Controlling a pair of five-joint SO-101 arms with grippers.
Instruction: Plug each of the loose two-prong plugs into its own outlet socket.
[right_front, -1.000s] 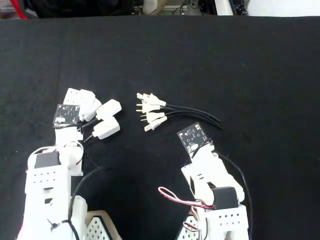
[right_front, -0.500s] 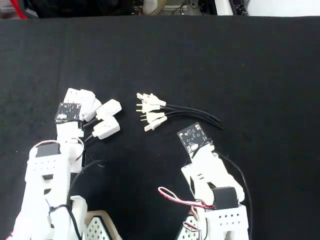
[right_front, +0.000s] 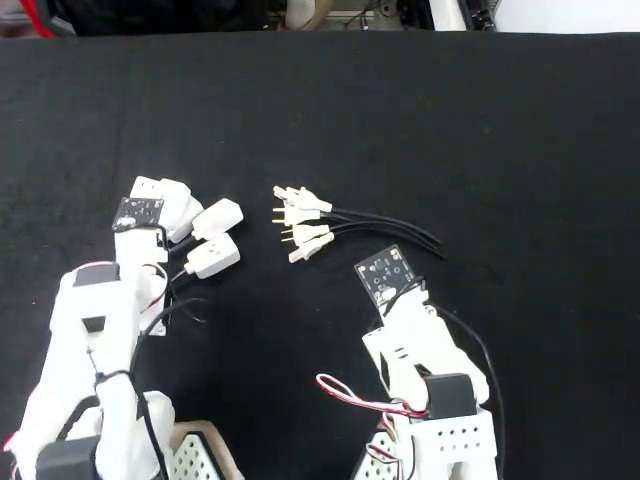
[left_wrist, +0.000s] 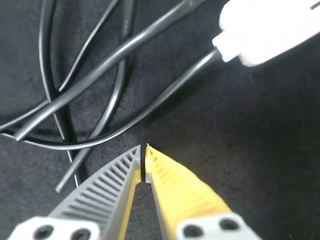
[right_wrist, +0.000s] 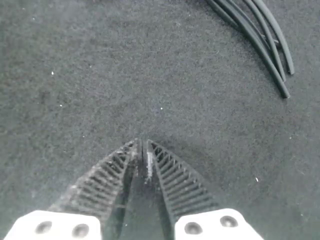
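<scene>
- The right gripper (right_wrist: 141, 144) has its jaws pressed together on nothing. It hangs over bare table (right_front: 420, 120).
- The plugs (right_front: 303, 222) lie ahead of it and off toward the left arm. Their leads (right_wrist: 255, 30) are the nearest part.
- The plugs lie side by side with their long axes across the table. Their prongs face the sockets (right_front: 214, 257), and a gap lies between.
- The left gripper (left_wrist: 144, 150) is likewise closed and empty. It sits over the socket cords (left_wrist: 100, 75), with one socket just beyond its tips.
- My read: the right arm is nearer the plugs, the left nearer the sockets.
</scene>
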